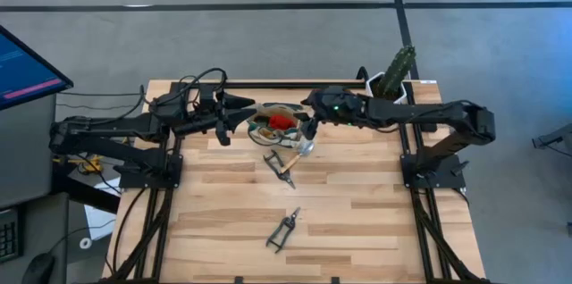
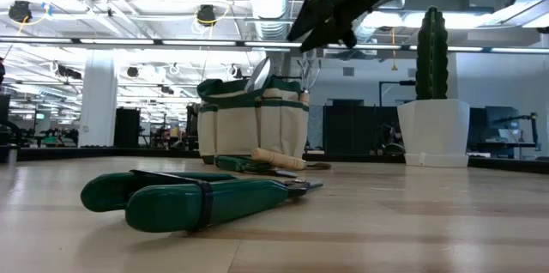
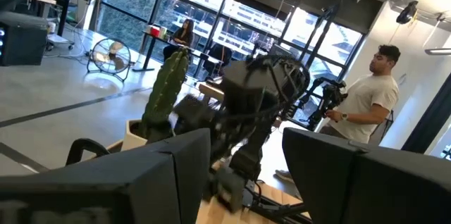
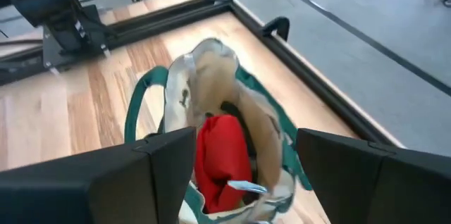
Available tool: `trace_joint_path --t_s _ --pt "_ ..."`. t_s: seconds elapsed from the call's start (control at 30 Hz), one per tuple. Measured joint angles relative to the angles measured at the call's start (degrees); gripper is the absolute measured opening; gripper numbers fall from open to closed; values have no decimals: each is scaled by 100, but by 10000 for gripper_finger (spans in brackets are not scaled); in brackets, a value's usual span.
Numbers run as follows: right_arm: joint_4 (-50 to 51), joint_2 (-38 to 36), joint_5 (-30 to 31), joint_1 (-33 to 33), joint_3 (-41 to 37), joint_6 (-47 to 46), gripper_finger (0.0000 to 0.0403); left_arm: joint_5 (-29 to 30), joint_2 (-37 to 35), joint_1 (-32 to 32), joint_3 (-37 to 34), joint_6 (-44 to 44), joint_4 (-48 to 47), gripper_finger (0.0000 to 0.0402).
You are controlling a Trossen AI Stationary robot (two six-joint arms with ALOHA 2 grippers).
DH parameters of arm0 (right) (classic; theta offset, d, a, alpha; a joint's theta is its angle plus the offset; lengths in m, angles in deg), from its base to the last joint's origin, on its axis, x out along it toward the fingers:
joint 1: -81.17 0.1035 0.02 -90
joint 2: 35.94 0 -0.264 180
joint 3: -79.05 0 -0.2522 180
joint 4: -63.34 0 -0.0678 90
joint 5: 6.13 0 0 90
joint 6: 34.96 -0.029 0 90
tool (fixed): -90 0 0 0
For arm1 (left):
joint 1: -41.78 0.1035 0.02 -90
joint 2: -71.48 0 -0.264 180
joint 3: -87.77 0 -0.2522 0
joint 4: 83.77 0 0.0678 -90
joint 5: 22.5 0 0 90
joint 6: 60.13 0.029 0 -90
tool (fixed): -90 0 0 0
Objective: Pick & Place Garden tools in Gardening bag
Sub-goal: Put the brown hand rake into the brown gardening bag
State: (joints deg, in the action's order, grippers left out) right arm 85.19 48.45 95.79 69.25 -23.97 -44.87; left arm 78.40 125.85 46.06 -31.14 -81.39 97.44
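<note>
Both arms reach toward the middle of the table's far side, meeting over the bag (image 1: 275,125). The right gripper (image 1: 309,128) hangs just above the bag's open mouth, its arm stretched in from the right past the potted cactus (image 1: 399,71). Its wrist camera looks at a slant into the bag (image 4: 211,111), where a red tool head (image 4: 220,159) lies inside; the two fingers (image 4: 127,175) stand wide apart with nothing between them. The left gripper (image 1: 239,114) sits beside the bag's left edge, pointing across at the other arm. Its fingers (image 3: 141,182) are also spread, holding nothing.

What else sits in the bag is hard to make out; from table height a metal trowel blade (image 2: 260,74) sticks up from it.

On the table, the wooden-handled tool (image 1: 281,164) lies just in front of the bag, and the pruning shears (image 1: 283,229) lie well apart, nearer the front edge.
</note>
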Motion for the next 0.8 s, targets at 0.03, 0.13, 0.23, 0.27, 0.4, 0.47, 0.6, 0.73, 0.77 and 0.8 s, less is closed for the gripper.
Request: trace_joint_path --t_s 0.03,0.13,0.23,0.27,0.4,0.47,0.6,0.73,0.77,0.8 --pt "107 -110 4 -9 0 -1 235 -1 0 -2 0 0 -1 167" --pt "545 -486 18 -24 0 -42 232 -18 0 0 0 0 -1 167" --pt "1139 -763 40 -26 0 -400 217 -18 0 -1 0 -1 -3 167" --pt "1308 -805 39 -26 0 -527 207 -18 0 -2 0 0 -3 167" --pt "1804 -826 36 -6 -187 -871 132 -18 0 -2 0 0 -4 167" --pt "1794 -821 37 31 -427 -998 75 -16 0 0 0 0 -4 167" --pt "1056 -829 362 199 -989 -1143 13 -16 0 -2 0 -2 -5 167" --pt "120 -882 417 222 -1514 -1399 2 -11 0 0 0 -2 -5 167" --pt "-104 -880 425 221 -1652 -1427 3 -12 0 -1 0 0 -6 167" --pt "-348 -877 434 219 -1794 -1484 2 -11 0 -2 0 0 -7 167"
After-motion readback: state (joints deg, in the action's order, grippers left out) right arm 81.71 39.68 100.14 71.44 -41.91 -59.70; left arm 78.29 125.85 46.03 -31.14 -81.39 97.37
